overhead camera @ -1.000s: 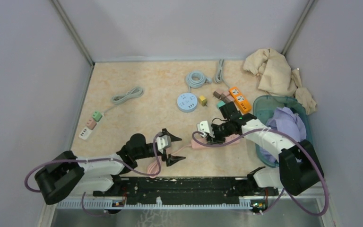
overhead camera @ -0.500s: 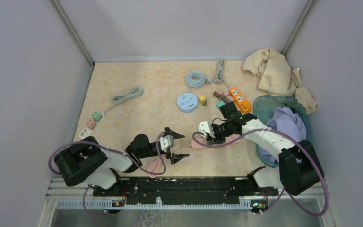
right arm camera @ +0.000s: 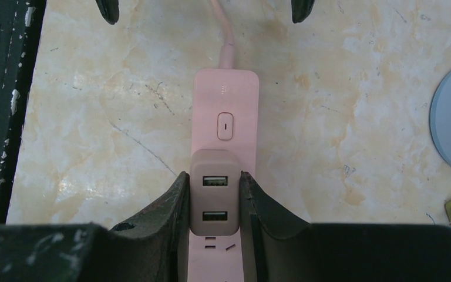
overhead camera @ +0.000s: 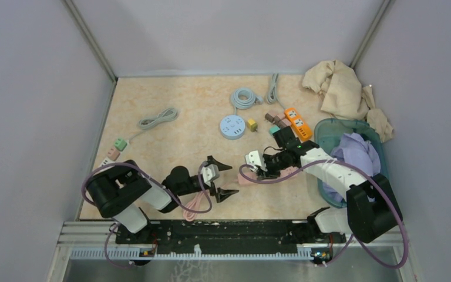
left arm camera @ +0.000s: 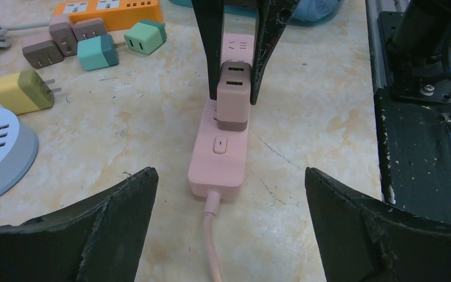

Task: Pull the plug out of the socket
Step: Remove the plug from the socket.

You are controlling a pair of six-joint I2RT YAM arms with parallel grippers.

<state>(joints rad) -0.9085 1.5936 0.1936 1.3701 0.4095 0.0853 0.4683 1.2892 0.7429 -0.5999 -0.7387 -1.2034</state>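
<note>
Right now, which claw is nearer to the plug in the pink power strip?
Right. The right claw is shut on the plug, one finger on each side. The left claw hangs open off the pink power strip's cable end, short of the plug.

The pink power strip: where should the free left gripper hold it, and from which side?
I would clamp the pink power strip across its long sides near the switch, left gripper coming from the cable end. It lies flat, and the right gripper pinches the USB charger just past the switch.
</note>
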